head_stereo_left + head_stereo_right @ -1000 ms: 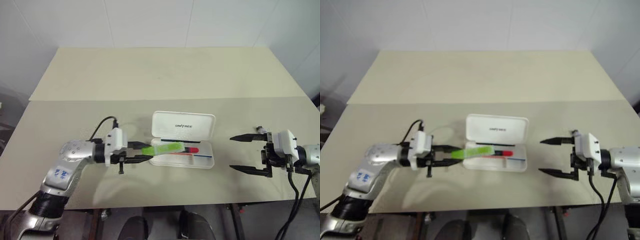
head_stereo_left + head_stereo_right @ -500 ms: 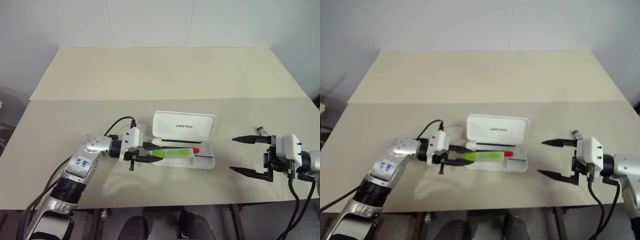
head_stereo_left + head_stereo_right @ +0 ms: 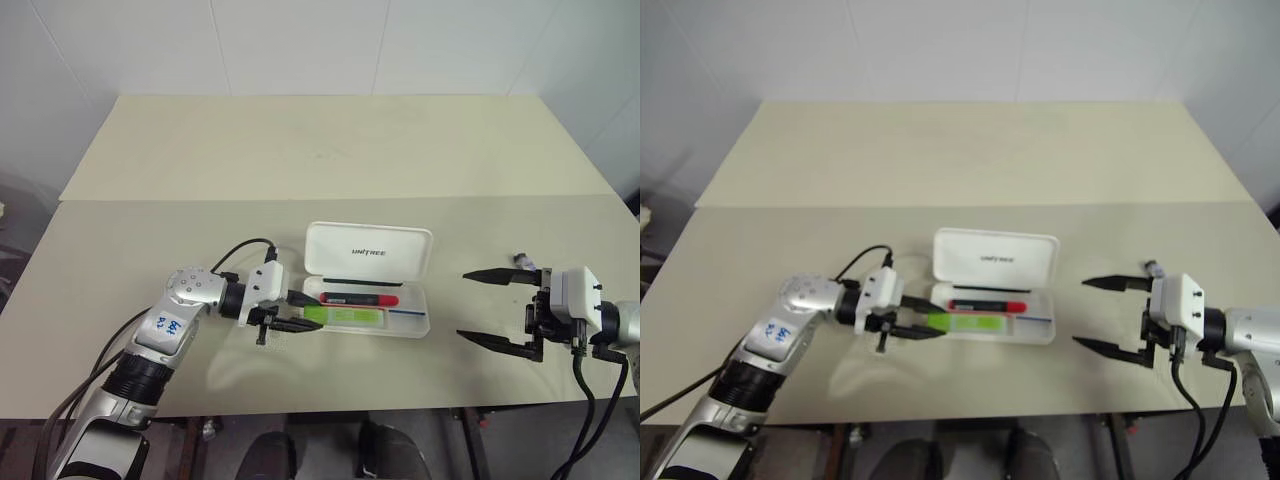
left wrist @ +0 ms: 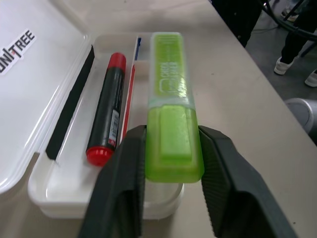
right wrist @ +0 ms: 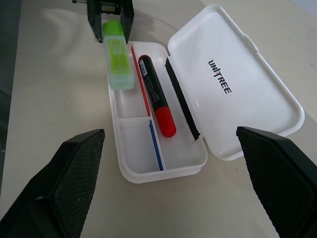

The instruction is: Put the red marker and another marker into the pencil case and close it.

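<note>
Two markers at open pencil case (image 3: 368, 290), left claw (image 4: 168, 163) gripping green highlighter (image 4: 171, 134), right claw (image 3: 495, 308) wide.

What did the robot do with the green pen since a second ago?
The left gripper carried the green highlighter down from above the pencil case to just over its tray, beside the red marker. Its fingers are still closed on the highlighter's end. The case stayed put with its lid up, and the right gripper stayed wide open at the side.
</note>
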Available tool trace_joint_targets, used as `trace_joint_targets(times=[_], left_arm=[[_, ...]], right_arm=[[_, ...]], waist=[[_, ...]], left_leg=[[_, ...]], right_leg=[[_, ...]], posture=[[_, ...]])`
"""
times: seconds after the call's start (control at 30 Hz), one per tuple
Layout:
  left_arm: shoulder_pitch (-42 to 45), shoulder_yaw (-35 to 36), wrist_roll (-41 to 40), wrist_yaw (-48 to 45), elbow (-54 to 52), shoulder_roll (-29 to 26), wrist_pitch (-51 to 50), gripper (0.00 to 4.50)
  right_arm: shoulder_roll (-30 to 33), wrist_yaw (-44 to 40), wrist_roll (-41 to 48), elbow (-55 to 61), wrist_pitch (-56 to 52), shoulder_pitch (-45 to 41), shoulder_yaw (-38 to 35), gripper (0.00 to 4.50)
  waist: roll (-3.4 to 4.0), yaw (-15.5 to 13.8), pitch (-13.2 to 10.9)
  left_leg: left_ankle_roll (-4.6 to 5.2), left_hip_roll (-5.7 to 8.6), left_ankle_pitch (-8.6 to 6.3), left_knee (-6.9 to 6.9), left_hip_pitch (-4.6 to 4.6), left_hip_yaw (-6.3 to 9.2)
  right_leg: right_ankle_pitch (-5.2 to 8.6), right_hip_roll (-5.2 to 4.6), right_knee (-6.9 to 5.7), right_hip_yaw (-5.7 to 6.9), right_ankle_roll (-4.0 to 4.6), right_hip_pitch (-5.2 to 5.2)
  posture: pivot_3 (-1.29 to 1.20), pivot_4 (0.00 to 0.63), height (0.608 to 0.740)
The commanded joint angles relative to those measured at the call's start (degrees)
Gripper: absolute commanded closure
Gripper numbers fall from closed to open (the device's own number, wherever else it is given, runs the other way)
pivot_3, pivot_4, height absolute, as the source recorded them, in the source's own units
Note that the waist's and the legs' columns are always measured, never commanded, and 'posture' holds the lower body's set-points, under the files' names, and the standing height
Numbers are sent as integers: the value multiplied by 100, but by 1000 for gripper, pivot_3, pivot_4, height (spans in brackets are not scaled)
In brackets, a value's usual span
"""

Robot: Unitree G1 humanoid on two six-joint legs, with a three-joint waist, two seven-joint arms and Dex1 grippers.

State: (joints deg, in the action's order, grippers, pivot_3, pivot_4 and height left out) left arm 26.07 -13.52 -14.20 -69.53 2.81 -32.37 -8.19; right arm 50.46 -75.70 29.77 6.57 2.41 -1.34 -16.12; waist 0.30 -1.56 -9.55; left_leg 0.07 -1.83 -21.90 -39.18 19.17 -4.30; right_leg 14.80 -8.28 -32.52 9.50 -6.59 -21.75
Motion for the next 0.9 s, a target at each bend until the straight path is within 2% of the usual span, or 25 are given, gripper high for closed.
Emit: trace_joint_targets(times=[0.03, 0.17, 0.5, 0.63, 0.9], left_arm=[[76, 17, 78, 0, 51, 18, 191, 1340], [119, 38, 87, 37, 189, 141, 313, 18], [2, 243, -270, -16, -137, 282, 293, 18], [-77, 426, -480, 6, -369, 253, 223, 18], [-88, 1229, -1314, 457, -1348, 73, -622, 18]], right_arm=[[-30, 55, 120, 193, 21, -47, -122, 0], [-40, 74, 118, 200, 15, -85, -101, 0], [-151, 205, 75, 99, -78, -303, 32, 0], [-318, 746, -20, -153, -442, -573, 11, 0], [-697, 3028, -1148, -1350, -1021, -1163, -118, 0]], waist=[[-2, -1, -1], [-2, -3, -1], [-3, 7, -1], [-5, 0, -1], [-10, 16, 0]], left_leg=[[0, 0, 0, 0, 1, 0], [0, 0, 0, -1, 0, 1], [1, 0, 1, -3, 0, 1], [2, -1, 1, -5, 0, 3], [1, 0, 1, -4, 2, 8]], right_leg=[[0, 0, 0, 0, 0, 0], [0, 0, 0, 0, 0, 1], [-1, 0, 0, 0, -2, 3], [-1, 0, -2, -1, -2, 3], [-1, -1, -4, -4, -2, 3]], posture=[[0, 150, 740], [0, 150, 740], [0, 150, 740], [0, 150, 740], [0, 150, 740]])
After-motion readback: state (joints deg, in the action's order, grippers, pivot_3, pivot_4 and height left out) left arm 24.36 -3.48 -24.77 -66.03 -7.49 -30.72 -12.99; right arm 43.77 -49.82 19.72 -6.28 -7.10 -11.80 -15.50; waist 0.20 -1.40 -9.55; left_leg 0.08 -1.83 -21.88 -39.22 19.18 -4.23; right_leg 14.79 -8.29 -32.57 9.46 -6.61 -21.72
